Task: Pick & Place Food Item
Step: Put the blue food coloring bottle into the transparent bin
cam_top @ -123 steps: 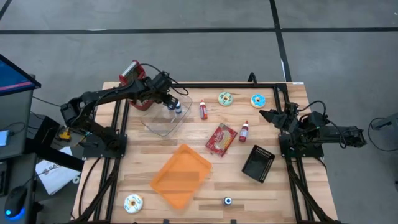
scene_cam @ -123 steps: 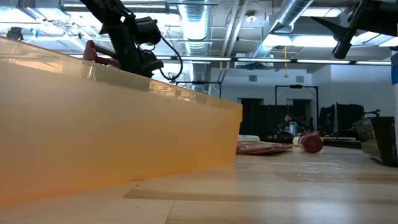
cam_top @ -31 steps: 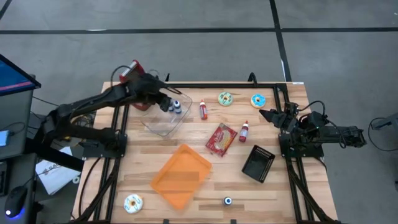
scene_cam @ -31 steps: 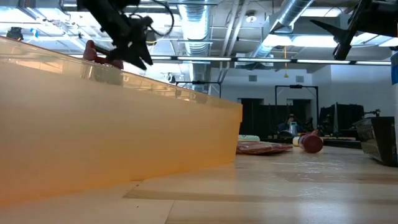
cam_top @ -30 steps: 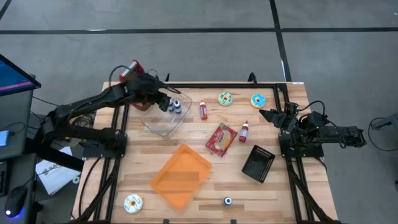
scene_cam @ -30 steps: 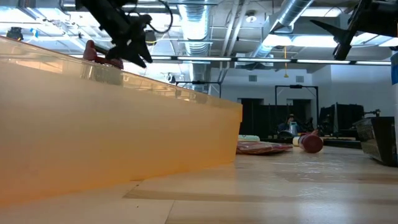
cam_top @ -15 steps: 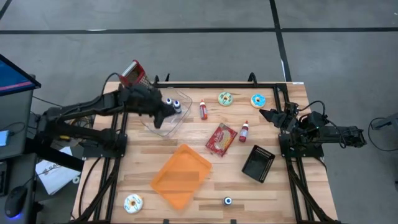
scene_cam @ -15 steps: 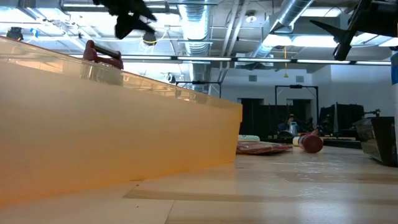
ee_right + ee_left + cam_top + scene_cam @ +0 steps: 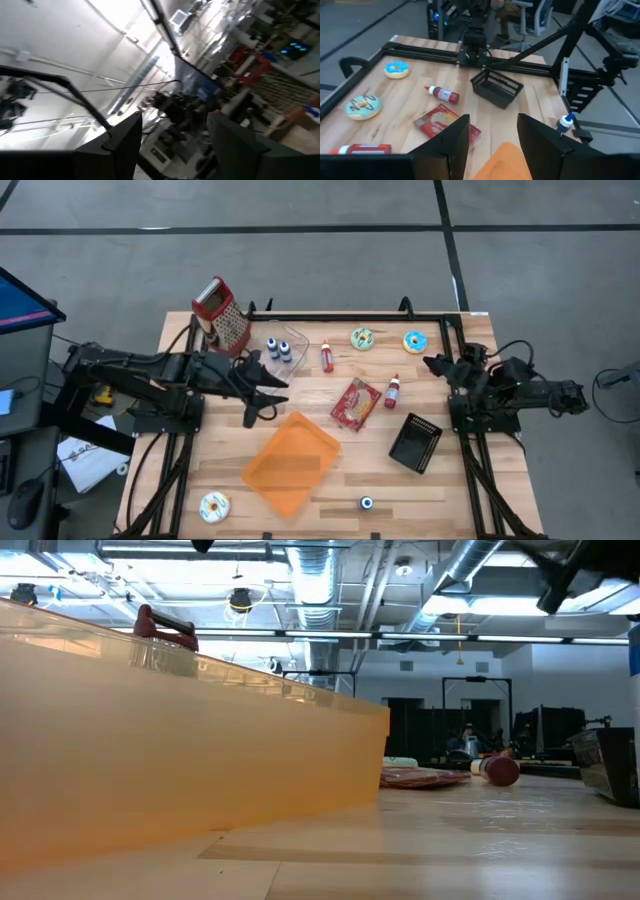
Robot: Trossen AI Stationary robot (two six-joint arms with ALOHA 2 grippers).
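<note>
The left gripper (image 9: 262,392) hangs over the left half of the wooden table (image 9: 230,455), just beside the far corner of the orange tray (image 9: 291,462), its jaws spread with nothing between them. The right gripper (image 9: 431,365) is moving at the table's right edge, jaws also spread and empty. Near the far left corner stands a red-handled box grater (image 9: 223,315), and beside it lies a clear plastic container (image 9: 282,345) holding two small blue-capped bottles (image 9: 279,349). Along the far edge lie a red sauce bottle (image 9: 326,357), a green-frosted doughnut (image 9: 362,338) and a blue-frosted doughnut (image 9: 414,341). Toward the middle lies a red snack packet (image 9: 354,403) with a second red bottle (image 9: 392,391) just beside it. A black mesh basket (image 9: 415,442) sits toward the right edge. By the near edge lie a white sprinkled doughnut (image 9: 214,506) at the left corner and one small blue-capped bottle (image 9: 367,503) near the middle.
</note>
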